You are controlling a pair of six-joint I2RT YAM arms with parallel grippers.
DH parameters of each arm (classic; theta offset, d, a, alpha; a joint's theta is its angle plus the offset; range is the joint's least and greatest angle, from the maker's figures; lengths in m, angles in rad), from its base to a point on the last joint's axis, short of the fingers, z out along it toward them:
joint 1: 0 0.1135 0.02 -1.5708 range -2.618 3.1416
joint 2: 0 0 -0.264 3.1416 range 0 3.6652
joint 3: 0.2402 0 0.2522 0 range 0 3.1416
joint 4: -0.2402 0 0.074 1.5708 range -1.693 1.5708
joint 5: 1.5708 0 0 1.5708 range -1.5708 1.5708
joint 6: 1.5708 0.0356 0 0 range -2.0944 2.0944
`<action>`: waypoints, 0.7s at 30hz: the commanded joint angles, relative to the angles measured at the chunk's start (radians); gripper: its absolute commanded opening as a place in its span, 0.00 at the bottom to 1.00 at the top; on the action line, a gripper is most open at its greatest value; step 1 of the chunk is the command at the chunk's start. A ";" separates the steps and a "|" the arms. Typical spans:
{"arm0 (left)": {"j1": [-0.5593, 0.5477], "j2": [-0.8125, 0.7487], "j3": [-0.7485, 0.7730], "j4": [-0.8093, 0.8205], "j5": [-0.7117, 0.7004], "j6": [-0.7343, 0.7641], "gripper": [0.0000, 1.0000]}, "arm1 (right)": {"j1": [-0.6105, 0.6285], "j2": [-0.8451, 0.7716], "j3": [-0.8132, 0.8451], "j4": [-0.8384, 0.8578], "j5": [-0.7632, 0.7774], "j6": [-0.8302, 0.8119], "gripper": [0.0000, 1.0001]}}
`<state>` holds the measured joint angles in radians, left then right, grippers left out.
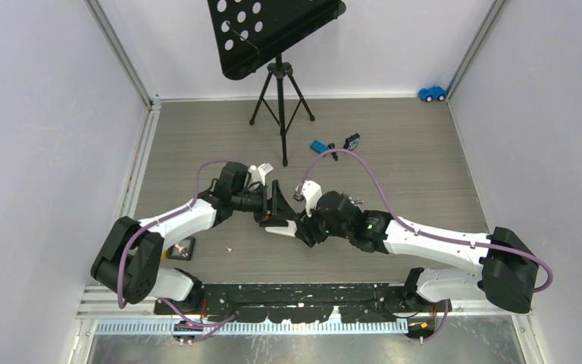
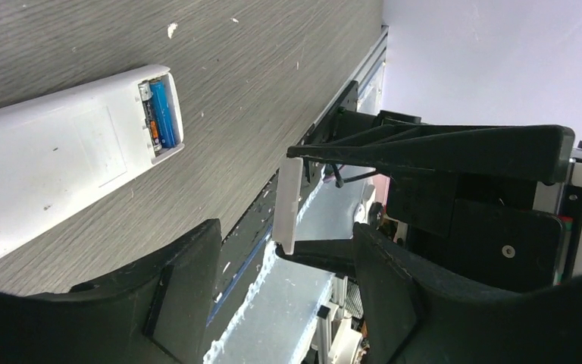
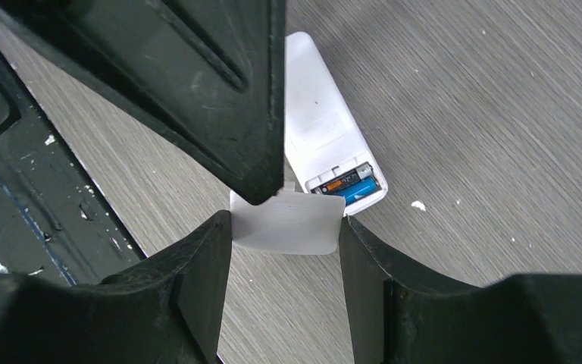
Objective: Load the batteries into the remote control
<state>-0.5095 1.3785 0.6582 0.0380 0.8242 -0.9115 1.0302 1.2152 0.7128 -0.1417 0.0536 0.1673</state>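
Found the remote control (image 2: 53,182) lying back-up on the grey table (image 2: 273,68), upper left of the left wrist view, battery bay open toward frame centre. Counted two batteries (image 2: 163,114) side by side in the bay: one blue, one dark with an orange band. Judged loading done, closing not yet.

Noted the right gripper (image 3: 284,227) clamped on the white battery cover (image 2: 288,201), low centre of the right wrist view, just beside the open bay but apart from it. Noted the left gripper (image 2: 284,239) with fingers spread, holding nothing, one fingertip touching or nearly touching the cover's upper edge; could not tell which.

Risks, as judged:
- Could knock the cover askew in the clamp through a bump from that left finger, given such crowding.
- Could shove the remote along the table on sliding the cover home, with nothing pinning the body.
- Could jam the cover on a crooked approach, or lift a cell off its seat.

Tally: one remote, one cover, two cells seen, two grippers. Also logged in the upper part of the top view: one music stand (image 1: 273,30), one blue brick (image 1: 318,145), one black-and-blue block (image 1: 352,141), one blue toy car (image 1: 432,93).
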 commanded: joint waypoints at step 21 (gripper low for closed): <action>-0.023 -0.029 0.007 0.120 0.057 -0.094 0.00 | -0.001 0.133 0.144 0.090 -0.011 0.038 0.51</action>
<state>-0.5106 1.3758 0.6521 0.0284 0.8410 -0.9390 1.0294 1.3239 0.8104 -0.1020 -0.0315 0.1421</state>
